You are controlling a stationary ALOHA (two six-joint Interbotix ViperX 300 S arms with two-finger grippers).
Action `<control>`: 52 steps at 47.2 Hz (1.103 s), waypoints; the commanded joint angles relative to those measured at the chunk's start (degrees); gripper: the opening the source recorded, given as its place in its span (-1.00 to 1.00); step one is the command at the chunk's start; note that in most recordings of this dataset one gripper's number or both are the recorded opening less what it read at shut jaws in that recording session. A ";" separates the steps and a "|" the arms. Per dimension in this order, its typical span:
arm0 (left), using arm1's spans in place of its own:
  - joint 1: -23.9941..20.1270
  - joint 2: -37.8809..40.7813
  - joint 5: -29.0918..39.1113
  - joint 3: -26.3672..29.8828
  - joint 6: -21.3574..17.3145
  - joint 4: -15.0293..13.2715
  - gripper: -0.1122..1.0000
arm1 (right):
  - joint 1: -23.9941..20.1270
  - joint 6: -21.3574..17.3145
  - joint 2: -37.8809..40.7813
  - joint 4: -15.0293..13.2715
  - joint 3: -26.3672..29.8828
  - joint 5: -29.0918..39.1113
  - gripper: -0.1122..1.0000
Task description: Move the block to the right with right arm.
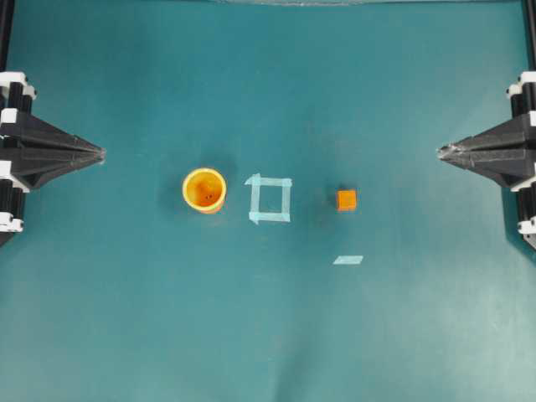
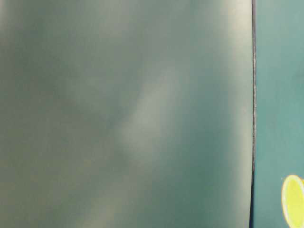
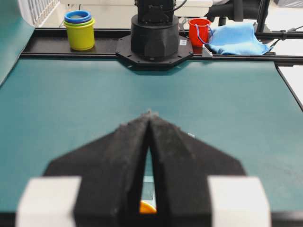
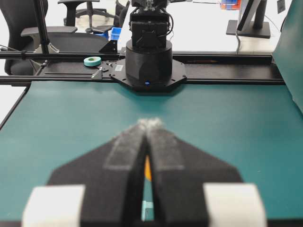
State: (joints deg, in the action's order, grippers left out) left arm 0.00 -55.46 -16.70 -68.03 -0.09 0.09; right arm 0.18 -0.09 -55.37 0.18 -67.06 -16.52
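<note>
1. The teal worktop [image 1: 268,335] spreads beneath me;
2. My right hand [image 1: 441,152] and left hand [image 1: 100,153] sit closed, empty, at opposite edges;
3. The cup [image 1: 204,190] stands left of the tape square [image 1: 270,199];
4. The block [image 1: 346,200] lies right of that square, apart from both hands.

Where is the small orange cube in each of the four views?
Overhead: small orange cube, right of centre.
Table-level: not in it.
Left wrist: not visible; the shut left gripper blocks the middle.
Right wrist: probably the cube, an orange sliver behind the shut right gripper.
Shared landmark: pale blue tape square.
</note>
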 commanded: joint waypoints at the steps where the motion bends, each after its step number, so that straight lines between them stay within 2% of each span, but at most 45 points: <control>1: 0.26 0.09 1.49 2.46 0.70 0.44 -0.80 | 0.00 0.09 0.53 -0.09 0.97 -0.26 -0.80; 10: 0.26 0.09 4.83 3.52 0.79 0.44 -0.80 | 0.70 0.35 1.67 0.00 2.29 3.87 -0.79; 23: 0.26 0.35 5.27 3.52 0.79 0.44 -0.80 | 3.34 0.26 4.39 -0.09 4.13 4.22 -0.76; 30: 0.26 0.44 5.27 3.52 0.70 0.44 -0.80 | 4.04 0.26 7.38 0.00 5.45 4.48 -0.36; 34: 0.26 0.44 5.27 3.52 0.70 0.53 -0.80 | 4.48 0.18 9.84 0.00 6.42 4.48 -0.02; 38: 0.26 0.44 5.27 3.52 0.70 0.44 -0.80 | 4.92 0.18 12.39 0.09 7.29 4.48 0.17; 52: 0.26 0.53 5.27 3.52 0.79 0.44 -0.80 | 6.33 0.53 25.58 0.00 10.99 5.19 0.25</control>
State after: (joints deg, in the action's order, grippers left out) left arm 0.18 -55.46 -11.16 -66.09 0.62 0.44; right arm 6.24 0.26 -32.96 0.09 -58.54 -11.69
